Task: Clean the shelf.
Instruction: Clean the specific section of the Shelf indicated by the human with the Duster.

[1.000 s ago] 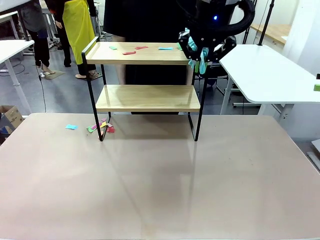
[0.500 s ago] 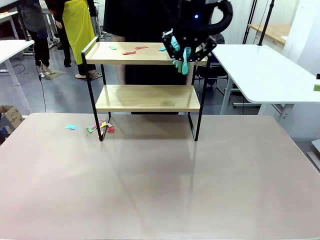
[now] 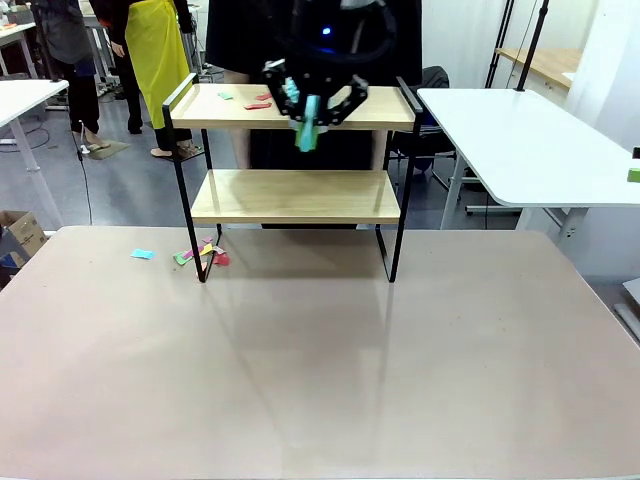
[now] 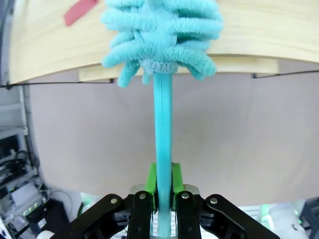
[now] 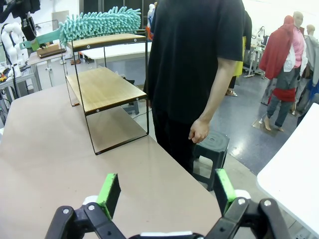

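Observation:
The shelf (image 3: 372, 111) stands at the far side of the table, two light wooden boards in a thin black frame. My left gripper (image 3: 312, 98) hovers in front of the middle of the top board, shut on the handle of a teal fluffy duster (image 3: 307, 133). In the left wrist view the green pads (image 4: 151, 178) clamp the duster handle (image 4: 163, 129), and the duster head (image 4: 162, 30) lies on the top board (image 4: 259, 30) beside a red paper scrap (image 4: 79, 11). More scraps (image 3: 258, 104) lie on the board's left part. My right gripper (image 5: 167, 191) is open and holds nothing, far from the shelf (image 5: 104, 88).
Several coloured paper scraps (image 3: 201, 255) lie on the brown table (image 3: 320, 380) by the shelf's left leg. A person in black (image 5: 194, 64) stands right behind the shelf. A white table (image 3: 530, 150) stands at the right, a cardboard box (image 3: 20, 236) at the left.
My left gripper has carried the duster leftward along the top board, from its right end to its middle. The right gripper has stayed open.

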`<state>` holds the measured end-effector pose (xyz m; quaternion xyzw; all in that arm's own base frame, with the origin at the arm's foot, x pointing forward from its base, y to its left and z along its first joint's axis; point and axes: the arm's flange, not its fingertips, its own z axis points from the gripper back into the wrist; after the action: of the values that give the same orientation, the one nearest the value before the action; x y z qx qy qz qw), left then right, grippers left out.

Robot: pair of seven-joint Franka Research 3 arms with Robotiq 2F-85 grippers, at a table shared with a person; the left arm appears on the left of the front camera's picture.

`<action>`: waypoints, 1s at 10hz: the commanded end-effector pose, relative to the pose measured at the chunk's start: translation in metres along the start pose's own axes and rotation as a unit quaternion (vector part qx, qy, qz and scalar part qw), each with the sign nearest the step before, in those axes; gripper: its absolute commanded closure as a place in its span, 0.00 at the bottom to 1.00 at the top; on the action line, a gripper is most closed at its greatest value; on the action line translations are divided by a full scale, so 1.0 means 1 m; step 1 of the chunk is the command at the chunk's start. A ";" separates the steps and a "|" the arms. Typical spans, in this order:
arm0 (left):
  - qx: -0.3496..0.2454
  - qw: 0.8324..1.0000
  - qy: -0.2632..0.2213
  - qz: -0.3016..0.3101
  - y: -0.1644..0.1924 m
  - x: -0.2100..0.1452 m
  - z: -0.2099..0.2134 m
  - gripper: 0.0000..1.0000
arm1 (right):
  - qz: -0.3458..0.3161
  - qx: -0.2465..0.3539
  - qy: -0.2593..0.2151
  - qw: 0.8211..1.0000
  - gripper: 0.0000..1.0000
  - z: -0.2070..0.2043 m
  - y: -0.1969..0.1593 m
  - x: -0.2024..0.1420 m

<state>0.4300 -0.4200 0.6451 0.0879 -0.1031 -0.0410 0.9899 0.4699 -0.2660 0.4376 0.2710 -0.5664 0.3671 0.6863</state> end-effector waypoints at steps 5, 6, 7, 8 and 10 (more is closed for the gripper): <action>0.096 0.995 0.018 -0.013 0.090 -0.025 -0.025 0.87 | 0.003 0.000 -0.002 1.000 0.00 -0.001 0.000 0.003; 0.110 0.994 0.023 -0.011 0.104 -0.027 -0.025 0.87 | 0.003 0.000 -0.002 1.000 0.00 -0.001 0.000 0.003; 0.114 0.993 0.030 -0.012 0.117 -0.029 -0.026 0.87 | 0.003 0.000 -0.002 1.000 0.00 -0.001 0.000 0.003; 0.122 0.992 0.035 -0.009 0.129 -0.032 -0.029 0.87 | 0.003 0.000 -0.002 1.000 0.00 -0.001 0.000 0.003; 0.199 0.980 0.005 0.012 0.154 -0.044 -0.035 0.87 | 0.003 0.000 -0.002 1.000 0.00 -0.001 0.000 0.003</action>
<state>0.4174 -0.2766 0.6361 0.2397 -0.0792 -0.0163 0.9675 0.4699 -0.2660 0.4373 0.2712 -0.5663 0.3669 0.6864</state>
